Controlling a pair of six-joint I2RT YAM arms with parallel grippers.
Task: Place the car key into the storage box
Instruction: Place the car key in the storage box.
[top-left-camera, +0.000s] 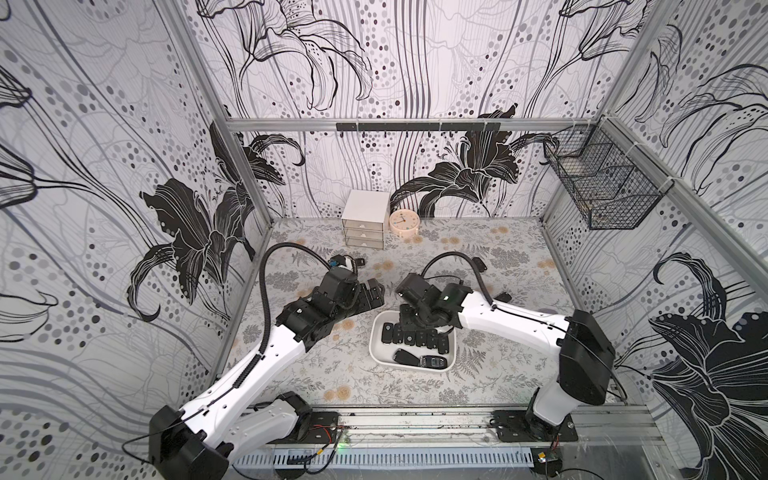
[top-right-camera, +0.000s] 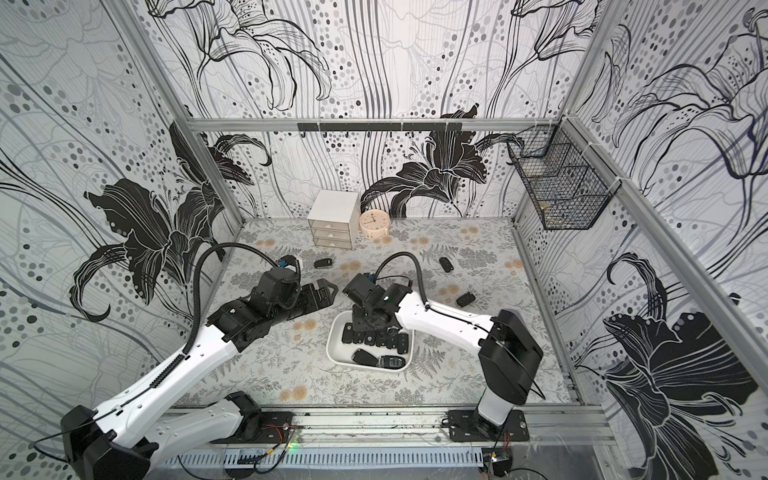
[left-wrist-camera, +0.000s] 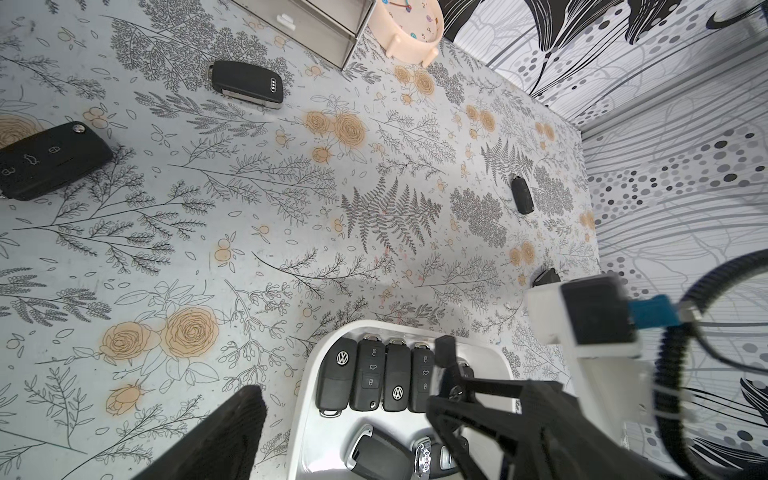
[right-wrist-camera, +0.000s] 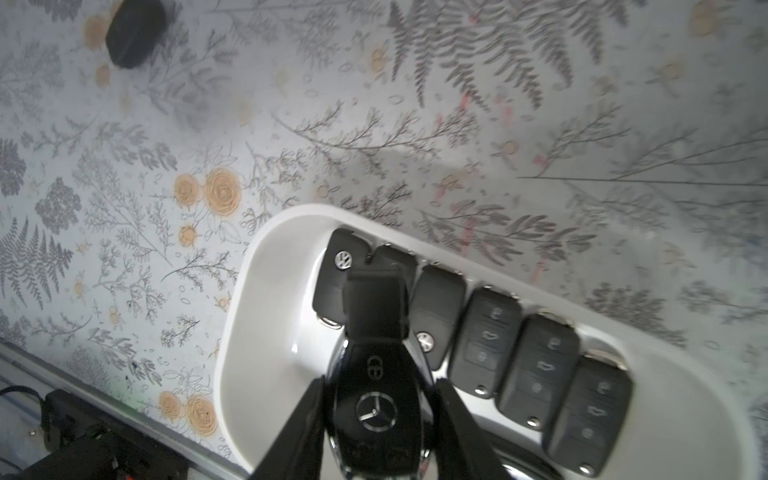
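Shows the tabletop (top-left-camera: 332, 374) across both top views, the storage box (top-left-camera: 384, 353) lower centre, upper rim hidden, and the left hand (top-right-camera: 323, 291) spread left of it. Pinches, in the right hand (right-wrist-camera: 376, 395), the car key (right-wrist-camera: 374, 411) over boxed keys, base cut off.

A robot test cell in a lab, dressed as a home corner: a bare aluminium frame (top-left-camera: 282, 124) filled with flower-printed panels (top-left-camera: 104, 208) walls in the floral tabletop (top-left-camera: 478, 257) that bears the storage box (top-left-camera: 375, 345). Behind the box stand a small drawer cabinet (top-left-camera: 365, 224) and a pink clock (top-left-camera: 404, 222), and a wire basket (top-left-camera: 602, 191) is fastened to the frame farther back on its right. In front of the box a slotted rail (top-left-camera: 415, 417) holds the bolted bases of the left arm (top-left-camera: 245, 374) and the right arm (top-left-camera: 519, 328), beside a cable duct (top-left-camera: 374, 459) and loose wiring
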